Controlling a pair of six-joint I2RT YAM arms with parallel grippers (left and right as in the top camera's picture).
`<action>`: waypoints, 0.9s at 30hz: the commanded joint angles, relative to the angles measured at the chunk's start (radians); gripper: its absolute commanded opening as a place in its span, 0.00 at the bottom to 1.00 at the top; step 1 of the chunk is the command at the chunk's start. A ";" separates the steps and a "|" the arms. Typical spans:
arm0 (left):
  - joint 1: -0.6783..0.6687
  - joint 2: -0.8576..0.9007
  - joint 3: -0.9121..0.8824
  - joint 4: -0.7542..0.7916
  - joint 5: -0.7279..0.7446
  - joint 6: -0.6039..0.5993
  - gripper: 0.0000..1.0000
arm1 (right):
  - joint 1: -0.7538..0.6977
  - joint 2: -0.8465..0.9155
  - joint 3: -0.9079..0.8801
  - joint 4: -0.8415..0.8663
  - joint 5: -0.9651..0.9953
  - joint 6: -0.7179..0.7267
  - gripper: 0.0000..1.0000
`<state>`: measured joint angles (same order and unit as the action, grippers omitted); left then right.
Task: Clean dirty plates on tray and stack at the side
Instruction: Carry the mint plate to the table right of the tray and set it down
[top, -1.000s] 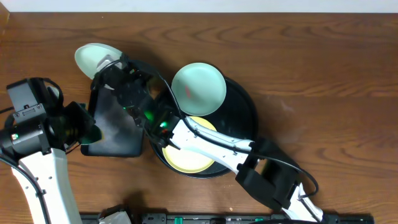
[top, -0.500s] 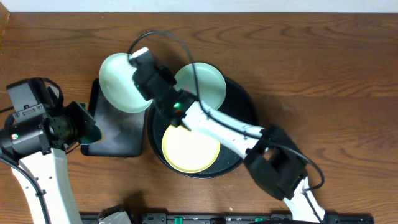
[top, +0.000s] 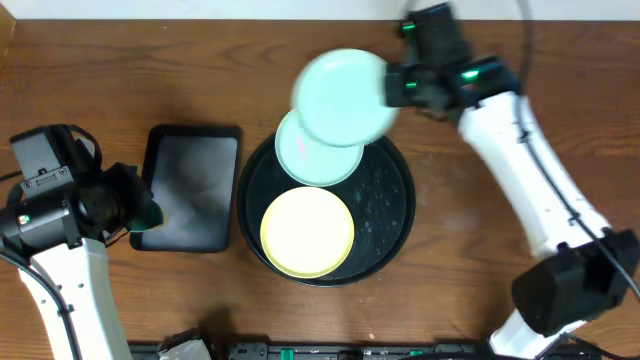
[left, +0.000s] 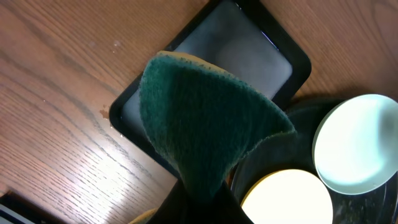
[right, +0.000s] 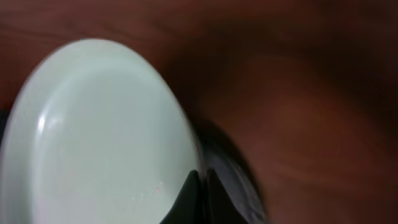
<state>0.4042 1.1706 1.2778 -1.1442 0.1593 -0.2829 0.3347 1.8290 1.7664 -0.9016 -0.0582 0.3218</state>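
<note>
Item 1, round tray (top: 390, 200): black, raised rim, at the middle of the wooden surface (top: 120, 50).

Item 2, yellow plate (top: 307, 232): lies flat in the near half of the round tray. The left wrist view shows part of it at the lower edge (left: 286, 198).

Item 3, second mint plate (top: 312, 160): lies in the far half of the round tray, just beside the yellow plate. From overhead it is partly covered by item 4. It shows in part in the left wrist view (left: 356, 146).

Item 4, held mint plate (top: 340, 97): raised above the far rim of the round tray, overlapping the second mint plate as seen from overhead. The right claw (top: 388, 88) is clamped on its rim, fingers closed over the edge in the right wrist view (right: 200, 183), with the plate (right: 99, 137) filling the left of that view.

Item 5, sponge (left: 205, 124): dark green, pinched between the fingers of the left claw (left: 202, 200). It hangs over the near left corner of item 6.

Item 6, rectangular tray (top: 190, 187): black, just left of the round tray.
</note>
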 joint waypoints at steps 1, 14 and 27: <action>0.002 -0.002 -0.013 0.007 0.013 0.020 0.07 | -0.163 0.015 -0.004 -0.106 -0.010 -0.017 0.01; -0.066 -0.001 -0.014 0.056 0.013 0.041 0.07 | -0.486 0.023 -0.362 0.040 -0.020 -0.041 0.01; -0.109 -0.001 -0.014 0.072 0.013 0.051 0.07 | -0.457 0.023 -0.508 0.145 -0.065 -0.092 0.33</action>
<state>0.2977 1.1706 1.2663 -1.0733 0.1596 -0.2531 -0.1356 1.8511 1.2617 -0.7471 -0.1024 0.2539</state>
